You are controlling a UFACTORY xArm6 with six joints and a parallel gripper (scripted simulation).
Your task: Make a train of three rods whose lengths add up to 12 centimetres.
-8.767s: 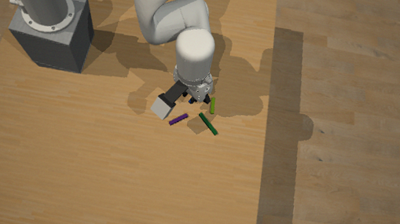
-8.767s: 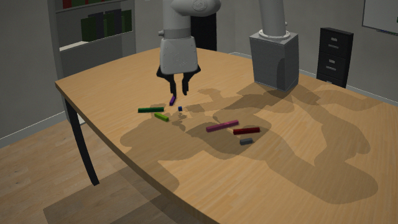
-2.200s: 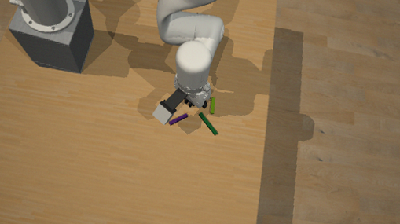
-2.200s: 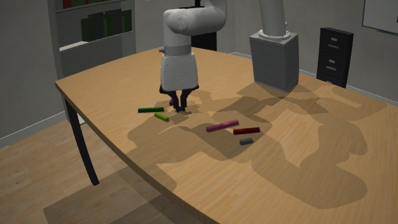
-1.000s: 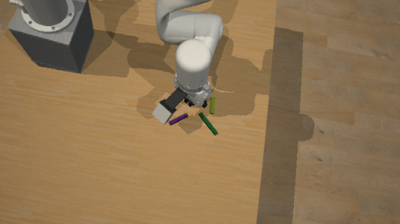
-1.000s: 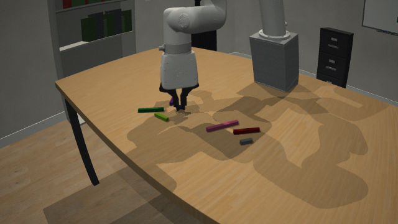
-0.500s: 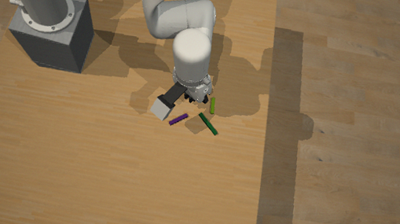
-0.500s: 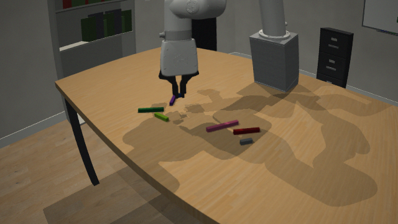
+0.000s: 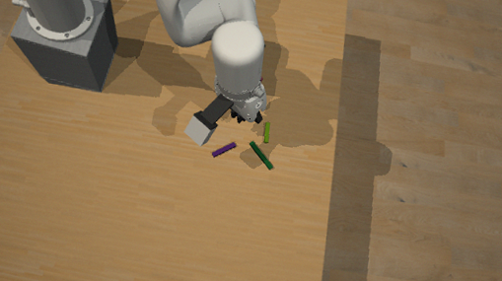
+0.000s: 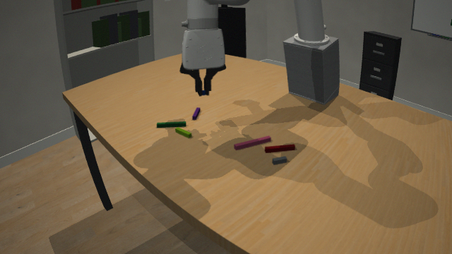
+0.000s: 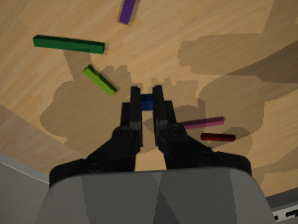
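Note:
My gripper [image 10: 203, 93] [image 11: 146, 99] is shut on the short blue rod [image 10: 204, 92] [image 11: 147, 102] and holds it above the table. The purple rod [image 9: 224, 149] [image 10: 196, 113] [image 11: 127, 11], green rod [image 9: 261, 155] [image 10: 171, 124] [image 11: 69, 44] and lime rod [image 9: 267, 132] [image 10: 183, 132] [image 11: 100, 80] lie apart on the table. The pink rod [image 10: 252, 142] [image 11: 204, 123], red rod [image 10: 280, 148] [image 11: 218, 137] and grey rod [image 10: 279, 160] lie in another group. In the top view the arm hides most of that group and the blue rod.
The arm's base block [image 9: 73, 65] [image 10: 312, 70] stands on the table [image 9: 129, 222] [image 10: 318, 219]. One table edge runs close past the green and lime rods in the exterior view. Shadows of the arm fall over the rods' area.

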